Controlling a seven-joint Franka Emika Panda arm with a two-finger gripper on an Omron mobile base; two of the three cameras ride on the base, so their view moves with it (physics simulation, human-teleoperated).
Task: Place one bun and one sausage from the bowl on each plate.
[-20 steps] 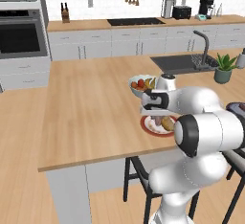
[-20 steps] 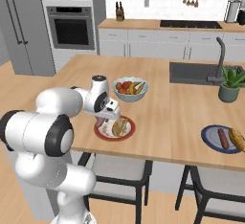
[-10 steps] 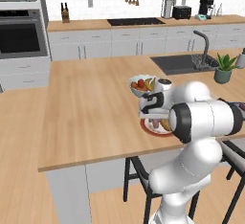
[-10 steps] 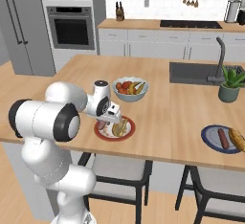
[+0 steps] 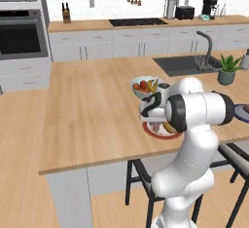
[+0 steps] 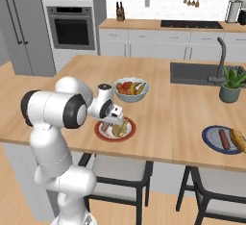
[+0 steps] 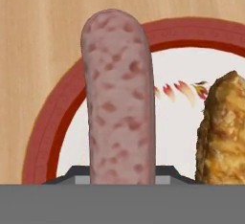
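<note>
The gripper [image 6: 114, 119] sits low over the red-rimmed plate [image 6: 103, 135] near the front edge of the wooden island [image 5: 87, 110], right in front of the pale bowl of fruit [image 6: 130, 89]. In the hand view a pink speckled sausage [image 7: 119, 98] runs straight up from the bottom of the frame, lined up with the hand, with its far end reaching over the red rim. A golden-brown bun [image 7: 222, 132] already lies beside it on the white middle of the plate, just to the side and apart from the sausage.

Honestly I can't tell whether the jaws are clamped on the sausage or have let it go. The fingertips are just visible at the bottom of the hand view, one on each side of the sausage. It looks like it's either lying on the plate or very close to it.

My guess is the hand is this low so the sausage gets laid down gently next to the bun rather than dropped and left to roll off.

Over on the right of the island there's a blue plate [image 6: 211, 140] that already carries a sausage [image 6: 224, 139] and a bun [image 6: 237, 140]. So if this one lands properly, both plates have their pair and the job looks basically done. I can't spot the dark bowl from here.
</note>
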